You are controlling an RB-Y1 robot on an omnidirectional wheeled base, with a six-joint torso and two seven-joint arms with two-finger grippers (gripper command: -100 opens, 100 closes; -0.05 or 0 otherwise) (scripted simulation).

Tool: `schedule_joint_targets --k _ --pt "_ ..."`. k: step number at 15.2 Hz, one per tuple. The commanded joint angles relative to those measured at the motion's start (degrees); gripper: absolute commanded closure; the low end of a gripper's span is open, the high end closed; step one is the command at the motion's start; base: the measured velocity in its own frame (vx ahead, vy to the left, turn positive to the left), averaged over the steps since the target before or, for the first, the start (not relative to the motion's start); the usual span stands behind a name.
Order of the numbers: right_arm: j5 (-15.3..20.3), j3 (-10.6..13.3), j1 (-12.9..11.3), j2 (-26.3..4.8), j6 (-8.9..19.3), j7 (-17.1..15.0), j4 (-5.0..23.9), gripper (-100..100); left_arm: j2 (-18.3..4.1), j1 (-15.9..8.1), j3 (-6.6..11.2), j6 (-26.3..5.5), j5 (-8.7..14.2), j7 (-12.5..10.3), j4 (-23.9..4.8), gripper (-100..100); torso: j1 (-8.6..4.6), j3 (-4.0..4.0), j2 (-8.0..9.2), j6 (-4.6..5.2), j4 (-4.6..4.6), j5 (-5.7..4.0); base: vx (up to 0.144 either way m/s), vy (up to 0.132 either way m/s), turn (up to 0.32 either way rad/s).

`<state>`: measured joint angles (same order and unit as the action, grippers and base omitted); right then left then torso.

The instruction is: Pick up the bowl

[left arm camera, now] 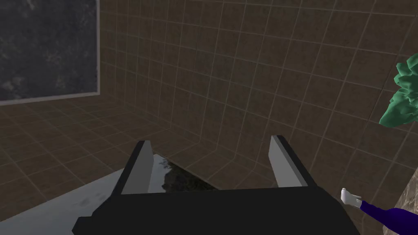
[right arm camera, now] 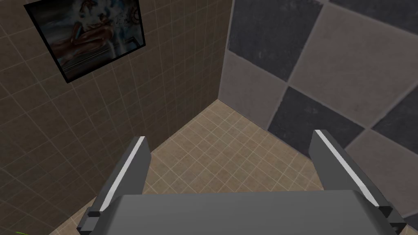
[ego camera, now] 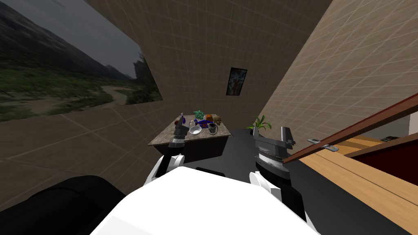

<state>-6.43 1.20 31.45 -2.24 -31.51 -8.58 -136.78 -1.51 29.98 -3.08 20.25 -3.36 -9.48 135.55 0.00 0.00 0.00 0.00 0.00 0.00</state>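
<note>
Brown tiled room with a dark floor. A small table (ego camera: 163, 138) with a stone-look top stands at the far wall. There's a big window (ego camera: 61, 73) with a landscape on the left wall and a framed picture (ego camera: 236, 80) high behind the table. A wooden door (ego camera: 367, 179) is off to the right, well apart from the table.

Left gripper (ego camera: 181, 125) (left arm camera: 212, 163) is over the left part of the tabletop. Fingers spread wide, nothing between them. It faces the tiled walls past the table. Beyond the fingers is the window on the left wall, with pale sky and dark trees.

The bowl (ego camera: 195, 130) is white and sits upright on the tabletop just beside the left gripper, on its right side. It is outside the fingers; whether it touches the gripper can't be read. A dark mug (ego camera: 212, 129) is just past the bowl, so the bowl sits between gripper and mug.

A purple bottle (ego camera: 182, 120) (left arm camera: 373, 209) with a white cap stands near the left gripper, just outside one finger, cap end up. A green crumpled thing (ego camera: 198, 114) (left arm camera: 402, 98) is farther out on the same side, toward the wall. A few more small items behind the bowl are too small to name.

Right gripper (ego camera: 270, 130) (right arm camera: 229, 155) is raised off to the right of the table, well apart from the bowl. Fingers are spread and hold nothing. A potted plant (ego camera: 261, 122) is just beyond it.
</note>
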Motion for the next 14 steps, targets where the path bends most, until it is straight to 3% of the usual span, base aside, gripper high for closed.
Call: schedule_joint_targets --k 1,7,8,14 --pt "0.0 0.0 0.0 0.0 0.0 0.0 0.0 0 -2.56 -0.31 0.14 -2.0 0.63 -0.36 0.0 -100 0.0 0.0 0.0 0.0 0.0 0.0 0.004 -0.003 -0.026" --pt "0.0 0.0 0.0 0.0 0.0 0.0 0.0 0 -5.57 -1.09 0.51 -6.84 2.12 -1.23 -0.01 -100 0.01 -0.04 -0.06 0.01 -0.01 0.0 0.012 -0.002 -0.028" --pt "0.0 0.0 0.0 0.0 0.0 0.0 0.0 0 -6.48 -1.44 0.68 -8.87 2.76 -1.61 -0.02 -100 0.0 -0.04 -0.06 0.0 -0.01 0.0 0.014 -0.002 -0.031" --pt "0.0 0.0 0.0 0.0 0.0 0.0 0.0 0 -8.14 -2.27 1.09 -14.0 4.25 -2.49 -0.06 -100 0.01 -0.05 -0.08 0.0 -0.02 0.0 0.015 0.0 -0.028"
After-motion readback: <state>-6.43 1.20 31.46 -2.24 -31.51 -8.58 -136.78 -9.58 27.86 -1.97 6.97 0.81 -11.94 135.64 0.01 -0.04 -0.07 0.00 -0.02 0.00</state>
